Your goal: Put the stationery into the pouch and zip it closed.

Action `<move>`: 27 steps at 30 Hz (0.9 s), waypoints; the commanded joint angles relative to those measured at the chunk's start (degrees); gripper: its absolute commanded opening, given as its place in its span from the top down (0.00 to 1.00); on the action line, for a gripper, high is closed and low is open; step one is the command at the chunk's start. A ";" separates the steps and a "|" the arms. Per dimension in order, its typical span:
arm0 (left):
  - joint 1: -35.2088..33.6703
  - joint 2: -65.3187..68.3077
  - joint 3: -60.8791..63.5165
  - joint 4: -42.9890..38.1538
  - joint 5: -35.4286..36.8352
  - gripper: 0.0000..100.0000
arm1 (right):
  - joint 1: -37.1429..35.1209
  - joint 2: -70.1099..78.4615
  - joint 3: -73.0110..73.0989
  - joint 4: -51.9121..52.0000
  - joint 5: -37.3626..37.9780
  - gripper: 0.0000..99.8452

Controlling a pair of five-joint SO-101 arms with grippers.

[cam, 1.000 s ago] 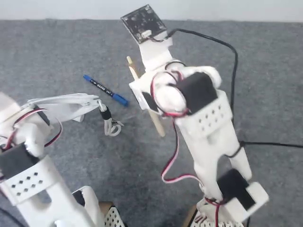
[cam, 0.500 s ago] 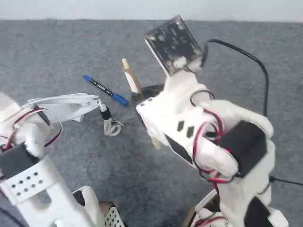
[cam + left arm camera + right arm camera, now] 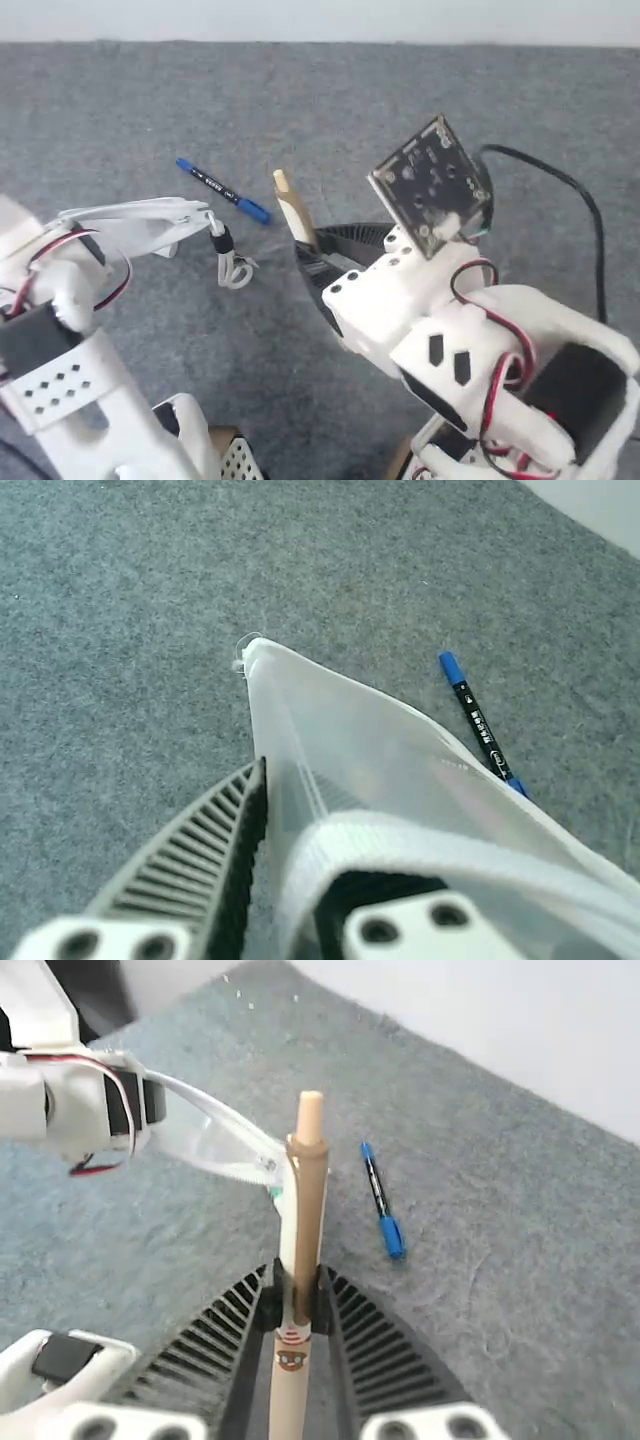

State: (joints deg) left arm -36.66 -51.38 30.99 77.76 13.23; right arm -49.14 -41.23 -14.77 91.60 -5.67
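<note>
My right gripper (image 3: 298, 1300) is shut on a tan pen (image 3: 305, 1210), which stands up between its ribbed black fingers. In the high view the tan pen (image 3: 295, 212) pokes out of that gripper (image 3: 318, 250) at the centre, above the grey carpet. To its left the clear pouch (image 3: 130, 225) hangs in the air, with its zipper cord (image 3: 232, 265) dangling from the end nearest the pen. My left gripper (image 3: 275, 820) is shut on the pouch (image 3: 400, 770) at its edge. A blue pen (image 3: 222, 191) lies on the carpet between pouch and tan pen.
Grey carpet (image 3: 120, 110) covers the whole surface, with open room at the back and left. A black cable (image 3: 560, 185) runs behind the right arm. The left arm's white body (image 3: 60, 340) fills the near left corner.
The right arm has swung back toward the near right with the tan pen, whose tip has dropped lower in the high view. The left arm and pouch have kept still.
</note>
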 commanded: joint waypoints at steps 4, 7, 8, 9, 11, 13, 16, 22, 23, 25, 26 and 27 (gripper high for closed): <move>0.26 -0.97 -1.10 -1.76 -0.35 0.99 | -0.48 -4.88 7.65 -12.09 -0.44 0.99; 0.26 -0.97 -1.10 -1.85 -0.35 0.99 | -0.48 -6.11 9.85 -16.04 -0.26 0.99; 0.26 -0.97 -1.10 -1.85 -0.35 0.99 | -0.48 -6.37 10.55 -17.63 -0.26 0.99; 0.26 -0.97 -1.10 -1.85 -0.35 0.99 | -0.48 -6.55 11.34 -19.21 -0.26 0.99; 0.26 -0.97 -1.19 -1.85 -0.35 0.99 | -0.48 -6.64 12.75 -22.29 -0.26 0.99; 0.26 -0.97 -1.27 -1.85 -0.35 0.99 | -0.57 -6.64 14.42 -25.01 -0.26 0.99; 0.44 -0.97 -2.15 -1.93 -0.35 0.99 | -0.57 -6.73 17.67 -29.58 -0.26 0.99; 8.70 -0.70 -6.37 -1.49 0.09 0.99 | -0.57 -13.14 22.42 -34.24 -0.44 0.99; 10.55 -0.62 -6.81 -1.58 0.62 0.99 | -0.40 -15.34 23.74 -35.38 -0.44 0.99; 13.71 -0.53 -7.60 -1.76 2.20 0.99 | -0.22 -20.00 27.78 -38.55 -0.26 0.99; 14.95 -0.53 -8.31 -1.76 2.29 0.99 | -0.22 -22.37 30.24 -40.57 -0.18 0.99; 16.00 -0.53 -9.10 -1.76 2.46 0.99 | -0.13 -24.84 33.23 -42.86 -0.18 0.99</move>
State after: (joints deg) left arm -25.14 -51.38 27.47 77.76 14.02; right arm -49.23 -59.60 13.80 54.15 -5.67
